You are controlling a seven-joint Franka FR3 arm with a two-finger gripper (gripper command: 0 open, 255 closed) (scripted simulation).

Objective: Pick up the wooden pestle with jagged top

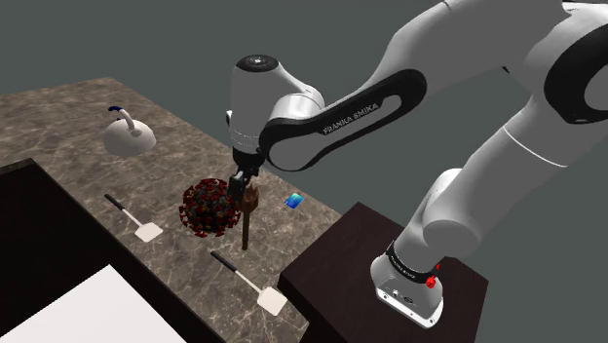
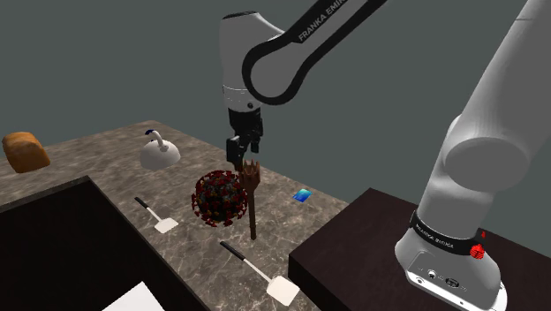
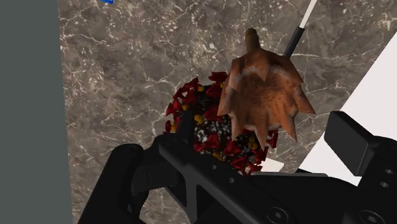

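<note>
A brown wooden pestle (image 1: 247, 212) (image 2: 252, 201) stands upright over the marble counter (image 1: 175, 156), jagged head up and thin end pointing down. My black gripper (image 1: 241, 183) (image 2: 240, 157) comes down from above and is open just above the jagged head. In the wrist view the spiked head (image 3: 264, 89) sits beyond the two fingers of the gripper (image 3: 266, 127), and the shaft runs away toward the counter. A red and black spiky ball (image 1: 208, 207) (image 2: 219, 197) (image 3: 203, 127) lies right beside the pestle.
Two white spatulas with black handles (image 1: 136, 219) (image 1: 251, 283) lie on the counter. A white kettle (image 1: 128, 136) stands at the back, a small blue item (image 1: 293, 202) near the counter's edge, a bread loaf (image 2: 25, 151) far off. A dark recess (image 1: 39, 234) and white slab (image 1: 88, 307) lie alongside.
</note>
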